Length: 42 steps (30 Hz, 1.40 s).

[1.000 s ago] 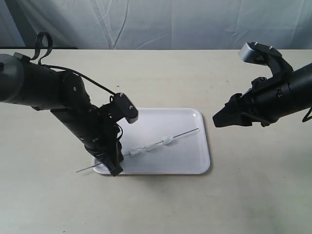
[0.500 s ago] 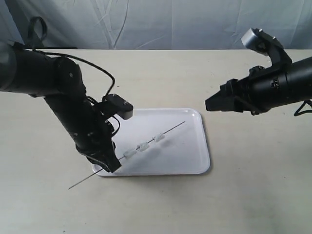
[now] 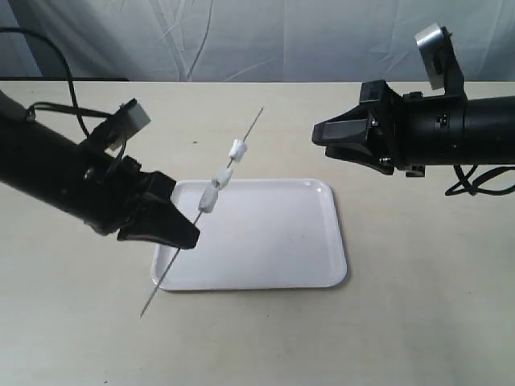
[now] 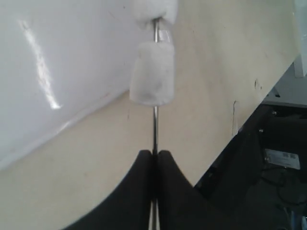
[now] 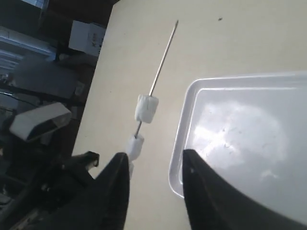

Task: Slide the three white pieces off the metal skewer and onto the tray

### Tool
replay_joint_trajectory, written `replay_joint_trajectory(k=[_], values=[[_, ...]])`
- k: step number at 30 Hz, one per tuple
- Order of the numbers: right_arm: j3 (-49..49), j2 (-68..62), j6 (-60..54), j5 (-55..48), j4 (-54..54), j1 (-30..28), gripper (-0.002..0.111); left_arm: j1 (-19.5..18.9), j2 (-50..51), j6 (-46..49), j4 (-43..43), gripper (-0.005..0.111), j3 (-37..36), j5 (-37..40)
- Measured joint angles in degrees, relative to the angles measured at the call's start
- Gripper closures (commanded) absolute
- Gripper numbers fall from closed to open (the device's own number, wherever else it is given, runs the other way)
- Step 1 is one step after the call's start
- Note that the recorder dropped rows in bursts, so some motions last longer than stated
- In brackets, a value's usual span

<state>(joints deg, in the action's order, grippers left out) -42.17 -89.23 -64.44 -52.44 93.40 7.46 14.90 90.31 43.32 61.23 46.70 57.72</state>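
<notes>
My left gripper (image 3: 183, 235) is shut on the metal skewer (image 3: 251, 128), holding it lifted and slanted above the tray's left end. The three white pieces (image 3: 223, 177) sit threaded along the skewer's middle, in the air. The left wrist view shows the closed jaws pinching the skewer (image 4: 155, 134) with one white piece (image 4: 152, 74) just beyond them. The white tray (image 3: 282, 249) lies flat on the table with nothing in it. My right gripper (image 3: 322, 133) hangs open above the table, right of the skewer's tip, touching nothing. In the right wrist view the pieces (image 5: 147, 108) and tray (image 5: 240, 134) appear past its spread fingers.
The beige table (image 3: 402, 322) stretches around the tray. A grey cloth backdrop (image 3: 257, 32) hangs behind the table's far edge. Black cables (image 3: 56, 88) trail from the left arm.
My left gripper has lifted the skewer off the tray and tilted it steeply, tip toward the back. The right gripper has moved left and up toward the skewer's tip.
</notes>
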Motion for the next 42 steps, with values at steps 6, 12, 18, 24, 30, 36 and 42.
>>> replay_joint_trajectory(k=[6, 12, 18, 24, 30, 36, 42], values=[[4.59, -4.0, -1.66, -3.0, 3.86, 0.0, 0.073, 0.0, -0.13, 10.33, 11.88, 0.107, -12.32, -6.97], [5.69, -10.46, -7.24, -3.58, 5.88, 5.7, 0.073, 0.0, -0.13, 29.92, 35.76, 0.107, -21.81, -7.18], [-0.47, -12.17, -9.21, -0.68, 6.01, 14.52, 0.071, 0.0, -0.15, 29.09, 35.86, 0.107, -23.93, -1.97], [-3.71, -12.17, -7.8, 3.38, 6.01, 18.0, 0.054, 0.0, -0.15, 28.94, 36.73, 0.107, -24.37, 3.52], [-5.25, -12.17, -4.3, 7.14, 6.13, 18.27, 0.057, 0.0, -0.25, 28.71, 37.49, 0.107, -24.37, 6.81], [-6.0, -12.17, -3.97, 8.11, 6.13, 18.27, 0.057, 0.0, -0.25, 28.83, 37.29, 0.107, -26.48, 8.15], [-6.49, -12.17, -3.41, 8.69, 6.13, 18.89, 0.057, 0.0, -0.25, 32.25, 37.68, 0.107, -29.23, 7.75]])
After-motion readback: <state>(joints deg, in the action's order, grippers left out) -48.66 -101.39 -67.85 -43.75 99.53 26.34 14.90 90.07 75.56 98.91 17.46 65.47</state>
